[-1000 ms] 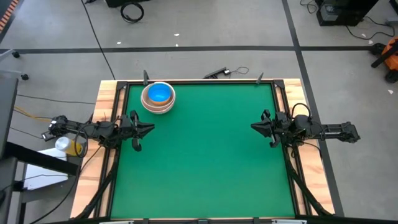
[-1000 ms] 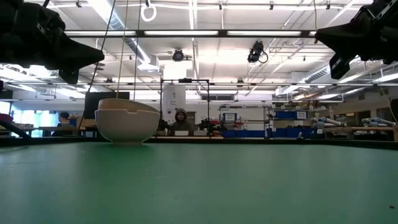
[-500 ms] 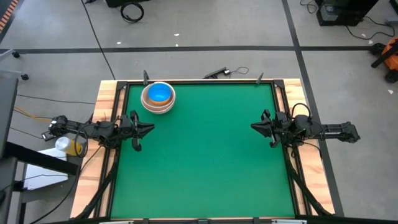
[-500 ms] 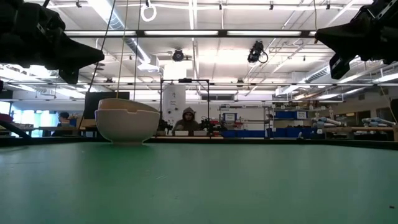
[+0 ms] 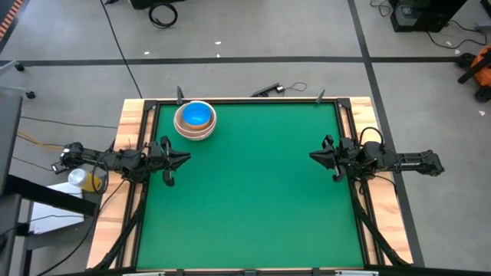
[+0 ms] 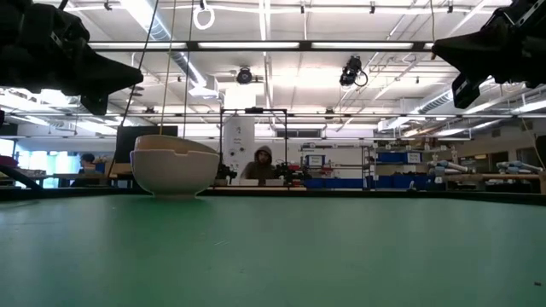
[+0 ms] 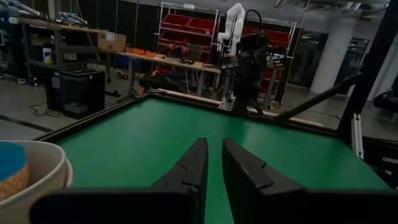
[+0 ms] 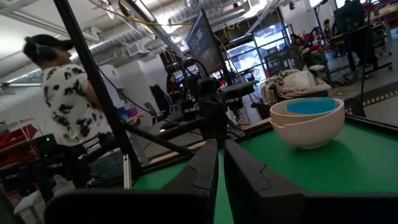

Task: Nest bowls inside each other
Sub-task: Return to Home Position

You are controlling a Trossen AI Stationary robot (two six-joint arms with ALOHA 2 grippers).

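The bowls (image 5: 195, 120) stand as one nested stack at the table's far left, with a bright blue bowl (image 5: 197, 115) innermost inside tan and cream ones. The stack rests on its base on the green mat (image 5: 253, 192). It also shows in the low view (image 6: 175, 165), the left wrist view (image 7: 28, 180) and the right wrist view (image 8: 308, 121). My left gripper (image 5: 186, 159) hovers shut at the left edge, just near of the stack. My right gripper (image 5: 312, 156) hovers shut at the right edge. Neither holds anything.
A black frame (image 5: 130, 153) borders the mat. The mat is bare green apart from the stack. A person (image 8: 68, 106) stands beyond the table's left side, and another person (image 6: 263, 164) stands far behind the table.
The person far behind the table has shifted a little to the right in the low view. Bowls and both arms have kept still.
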